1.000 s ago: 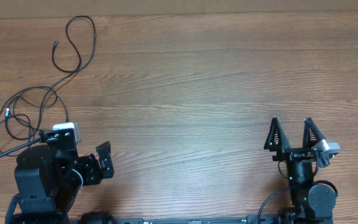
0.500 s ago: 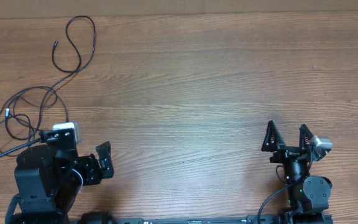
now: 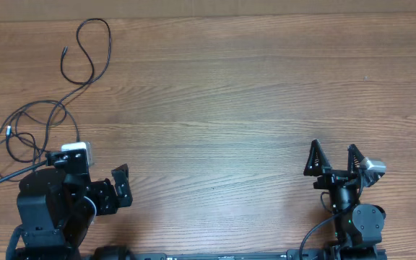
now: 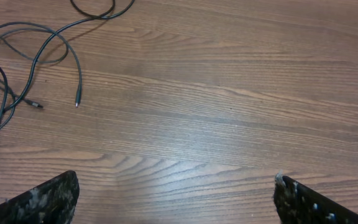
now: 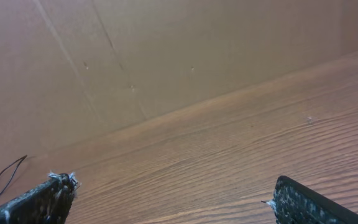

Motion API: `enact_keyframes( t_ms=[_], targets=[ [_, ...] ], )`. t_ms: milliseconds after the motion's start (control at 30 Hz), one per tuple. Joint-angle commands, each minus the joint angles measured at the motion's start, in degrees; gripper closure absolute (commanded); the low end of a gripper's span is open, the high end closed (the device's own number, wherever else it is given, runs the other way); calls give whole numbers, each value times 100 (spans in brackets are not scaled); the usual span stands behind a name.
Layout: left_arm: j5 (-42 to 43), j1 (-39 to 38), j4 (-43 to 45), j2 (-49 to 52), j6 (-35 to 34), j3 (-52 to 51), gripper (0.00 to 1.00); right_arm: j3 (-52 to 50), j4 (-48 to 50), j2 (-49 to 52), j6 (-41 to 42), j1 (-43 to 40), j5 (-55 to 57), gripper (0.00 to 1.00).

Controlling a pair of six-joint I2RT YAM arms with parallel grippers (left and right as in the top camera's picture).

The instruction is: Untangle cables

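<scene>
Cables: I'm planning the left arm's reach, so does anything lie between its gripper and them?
Nothing visible does. In the left wrist view, only bare brown wooden table separates the open left gripper from the thin black cables at upper left.

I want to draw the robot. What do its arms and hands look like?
The left arm and right arm are black. The left hand and right hand each have two pointed black fingers, with a white box nearby.
</scene>
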Motion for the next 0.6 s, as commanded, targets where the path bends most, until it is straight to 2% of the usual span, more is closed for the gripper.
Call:
enact_keyframes(
  t_ms=[0, 333, 567],
  targets=[
    [-39, -11, 2, -9, -22, 2, 1, -57, 17, -35, -39, -44, 79, 0],
    [-39, -11, 2, -11, -22, 2, 0, -57, 17, -35, -39, -44, 79, 0],
    [-76, -11, 98, -407, -17, -356, 0, -57, 17, -35, -39, -44, 79, 0]
  ],
)
